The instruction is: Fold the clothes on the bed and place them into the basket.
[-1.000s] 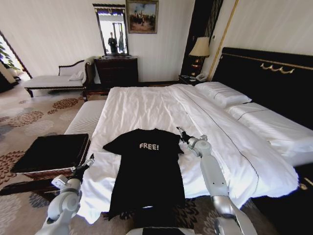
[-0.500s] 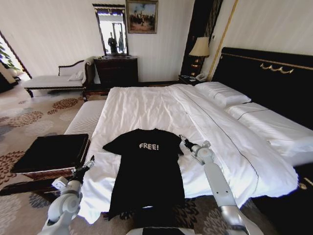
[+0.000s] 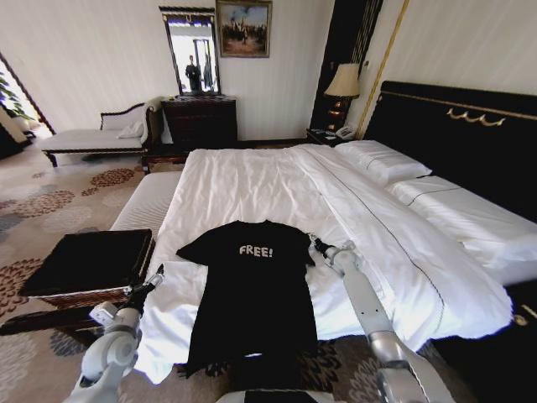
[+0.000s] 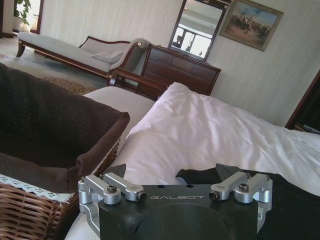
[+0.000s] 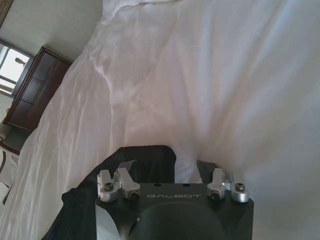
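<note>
A black T-shirt [image 3: 252,294] with white "FREE!" lettering lies flat, chest up, at the foot of the white bed [image 3: 252,180]; its hem hangs over the near edge. My right gripper [image 3: 315,244] is open, low at the shirt's right sleeve [image 5: 145,160]; the sleeve's edge lies between its fingers [image 5: 126,169] in the right wrist view. My left gripper [image 3: 155,274] is open with nothing in it, beside the bed's left edge between the shirt [image 4: 292,200] and the basket [image 3: 59,295]. The brown wicker basket [image 4: 30,215] has a black lining and stands left of the bed.
A cream bench [image 3: 147,201] runs along the bed's left side past the basket. The black headboard [image 3: 453,134] and pillows [image 3: 382,159] are to the right. A dresser [image 3: 200,122], a chaise longue [image 3: 92,138] and a lamp [image 3: 342,82] line the far wall.
My right gripper has come down and slightly nearer, onto the edge of the shirt's right sleeve. The left arm and the shirt have not moved.
</note>
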### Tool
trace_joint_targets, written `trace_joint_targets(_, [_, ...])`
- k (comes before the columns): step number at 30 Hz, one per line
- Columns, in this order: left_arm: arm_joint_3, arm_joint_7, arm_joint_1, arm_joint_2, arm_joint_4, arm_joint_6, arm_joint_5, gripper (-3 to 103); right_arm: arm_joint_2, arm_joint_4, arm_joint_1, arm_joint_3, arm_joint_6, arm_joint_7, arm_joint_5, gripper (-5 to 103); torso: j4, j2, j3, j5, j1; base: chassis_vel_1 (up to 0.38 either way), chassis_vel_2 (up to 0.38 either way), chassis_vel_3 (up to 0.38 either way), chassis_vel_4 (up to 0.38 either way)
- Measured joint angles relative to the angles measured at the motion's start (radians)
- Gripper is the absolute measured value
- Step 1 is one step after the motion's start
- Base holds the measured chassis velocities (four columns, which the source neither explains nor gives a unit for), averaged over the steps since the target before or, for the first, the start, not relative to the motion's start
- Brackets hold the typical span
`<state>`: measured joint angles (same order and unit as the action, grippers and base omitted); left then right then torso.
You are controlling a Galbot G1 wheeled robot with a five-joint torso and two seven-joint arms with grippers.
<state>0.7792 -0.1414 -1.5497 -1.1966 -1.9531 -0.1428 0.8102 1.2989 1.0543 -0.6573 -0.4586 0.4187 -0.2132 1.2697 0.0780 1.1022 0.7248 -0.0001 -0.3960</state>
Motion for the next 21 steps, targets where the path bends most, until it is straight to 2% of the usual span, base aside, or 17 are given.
trace_joint_targets(1, [-0.003,0.001,-0.001,0.0,-0.003,0.0,-0.006,100,0.001,-0.005,0.001,0.0,0.0,0.002,0.0,73,0.0,0.0,0.0,0.0001,0.0,0.0,0.0,0.0,0.0])
trace_joint_targets(2, [-0.006,0.003,-0.002,0.0,-0.005,0.001,-0.014,100,0.002,-0.008,0.002,-0.001,0.0,0.004,0.0,62,0.0,0.0,0.0,0.0001,0.0,0.0,0.0,0.0,0.0])
trace_joint_targets(4, [-0.009,0.004,-0.003,0.0,-0.008,0.002,-0.02,100,0.003,-0.01,0.003,-0.001,0.0,0.006,-0.001,62,0.0,0.0,0.0,0.0,0.0,0.0,0.0,0.0,0.0])
trace_joint_targets(6, [-0.014,0.006,-0.003,0.001,-0.013,0.002,-0.028,100,0.005,-0.012,0.005,-0.001,0.0,0.008,-0.002,51,0.0,0.0,0.0,0.0001,0.0,0.0,0.0,0.0,0.0])
trace_joint_targets(8, [-0.016,0.006,-0.003,0.002,-0.015,0.002,-0.03,100,0.006,-0.012,0.005,-0.001,-0.001,0.008,-0.002,51,-0.0001,0.0,0.0,0.0001,0.0,0.0,0.0,0.0,0.0])
trace_joint_targets(9, [-0.018,0.007,-0.003,0.002,-0.016,0.003,-0.032,100,0.007,-0.012,0.006,-0.001,-0.001,0.009,-0.002,40,-0.0002,0.0,0.0,0.0002,0.0,0.0,0.0,0.0,0.0])
trace_joint_targets(10, [-0.022,0.007,-0.002,0.003,-0.017,0.003,-0.035,100,0.008,-0.012,0.006,0.0,-0.001,0.01,-0.003,35,-0.0002,0.0,0.0,0.0001,0.0,0.0,0.0,0.0,0.0])
trace_joint_targets(13, [-0.026,0.007,-0.002,0.003,-0.017,0.003,-0.037,100,0.009,-0.013,0.007,0.001,-0.001,0.012,-0.004,30,-0.0002,0.0,0.0,0.0001,0.0,0.0,0.0,0.0,0.0])
trace_joint_targets(15, [-0.029,0.007,-0.001,0.002,-0.017,0.003,-0.038,100,0.009,-0.013,0.01,0.004,-0.001,0.014,-0.004,19,-0.0001,0.0,0.0,0.0001,0.0,0.0,0.0,0.0,0.0])
trace_joint_targets(16, [-0.029,0.007,-0.001,0.002,-0.017,0.003,-0.038,100,0.009,-0.013,0.01,0.004,-0.001,0.014,-0.004,19,-0.0001,0.0,0.0,0.0001,0.0,0.0,0.0,0.0,0.0])
trace_joint_targets(19, [-0.029,0.007,-0.002,0.001,-0.017,0.003,-0.038,100,0.009,-0.013,0.014,0.01,-0.002,0.014,-0.008,3,-0.0002,0.0,0.0,0.0001,0.0,0.0,0.0,0.0,0.0])
trace_joint_targets(21, [-0.029,0.007,-0.002,0.001,-0.017,0.003,-0.038,100,0.009,-0.013,0.014,0.012,-0.002,0.014,-0.01,3,-0.0002,0.0,0.0,0.0001,0.0,0.0,0.0,0.0,0.0])
